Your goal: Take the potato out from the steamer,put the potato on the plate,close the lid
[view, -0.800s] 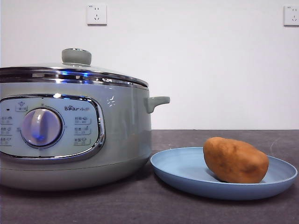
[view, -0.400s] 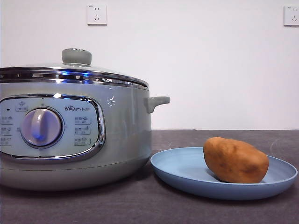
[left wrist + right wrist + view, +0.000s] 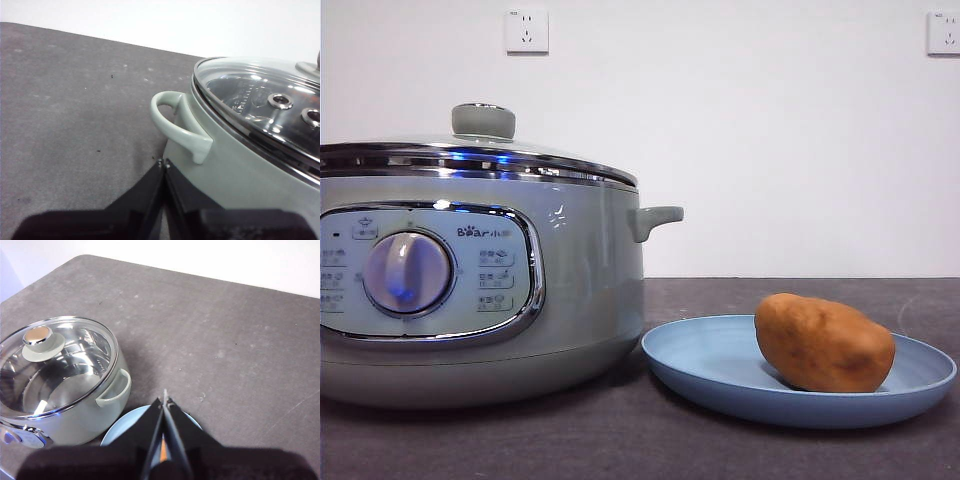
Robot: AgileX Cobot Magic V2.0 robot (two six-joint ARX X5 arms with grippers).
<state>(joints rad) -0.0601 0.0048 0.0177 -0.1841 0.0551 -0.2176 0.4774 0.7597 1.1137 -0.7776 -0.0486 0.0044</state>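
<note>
The potato (image 3: 824,343) lies on its side on the light blue plate (image 3: 700,362), toward the plate's right half, resting against the shallow floor so it cannot roll off the low rim. The plate sits on the dark bench (image 3: 620,440) just to the right of the steamer (image 3: 580,290), its left edge near the pot's base. The lid (image 3: 480,150) is seated flat on the steamer's rim, knob upright, so all three steps of the task look done.

The left gripper (image 3: 163,164) hangs beside the steamer's far-left side handle (image 3: 180,125), its jaws pressed together and holding nothing. The right gripper (image 3: 164,402) is raised well above the bench, over the plate, jaws likewise pressed together and empty; a sliver of orange potato shows beneath them. Neither gripper touches anything, which fits arms pulled clear once their work is finished, leaving the front view unobstructed.
</note>
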